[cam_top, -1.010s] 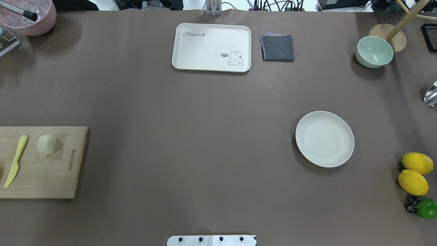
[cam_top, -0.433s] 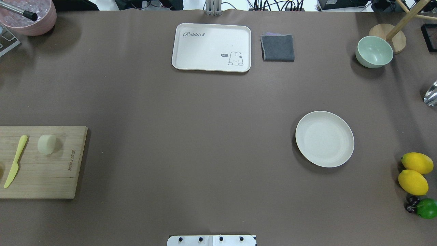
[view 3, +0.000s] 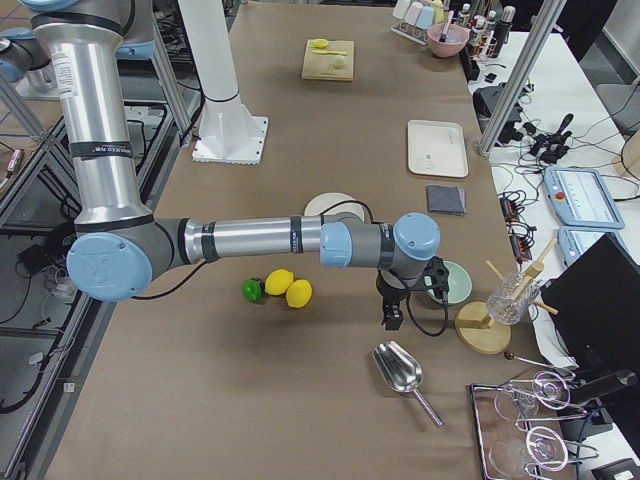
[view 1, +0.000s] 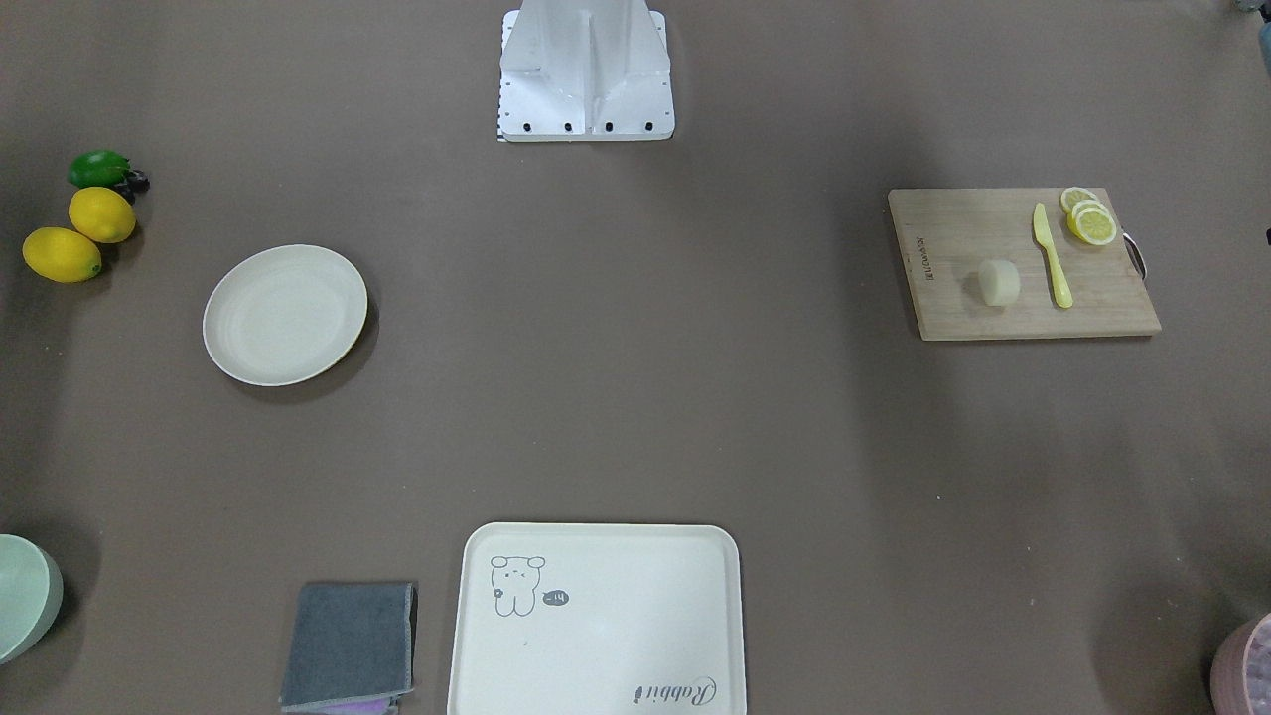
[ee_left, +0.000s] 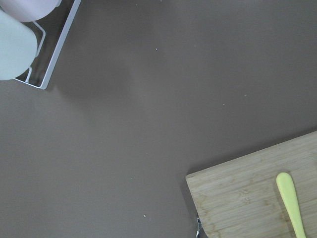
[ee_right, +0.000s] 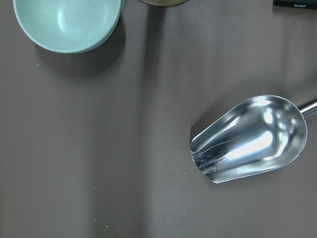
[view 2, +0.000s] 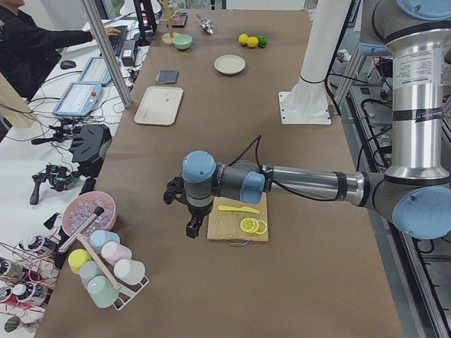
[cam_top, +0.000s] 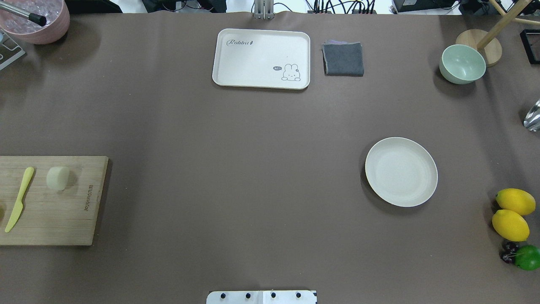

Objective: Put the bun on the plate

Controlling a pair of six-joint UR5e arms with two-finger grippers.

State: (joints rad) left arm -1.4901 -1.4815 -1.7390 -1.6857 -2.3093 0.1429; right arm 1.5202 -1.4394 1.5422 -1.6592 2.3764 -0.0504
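The bun [cam_top: 58, 177] is a small pale cylinder standing on the wooden cutting board [cam_top: 63, 219] at the table's left edge; it also shows in the front view as the bun [view 1: 999, 282]. The round cream plate [cam_top: 400, 172] lies bare on the right side, far from the bun. Only the exterior left view shows my left gripper [view 2: 191, 227], hanging just past the board's outer end. Only the exterior right view shows my right gripper [view 3: 392, 318], between the green bowl and the metal scoop. I cannot tell whether either is open or shut.
A yellow knife [cam_top: 19, 198] and lemon slices [view 1: 1088, 218] share the board. The rabbit tray [cam_top: 261, 58] and a grey cloth [cam_top: 343, 59] lie at the far side. A green bowl [cam_top: 462, 63], lemons [cam_top: 512, 213], a scoop [view 3: 400, 372] and a cup rack [view 2: 106, 271] crowd the table's ends.
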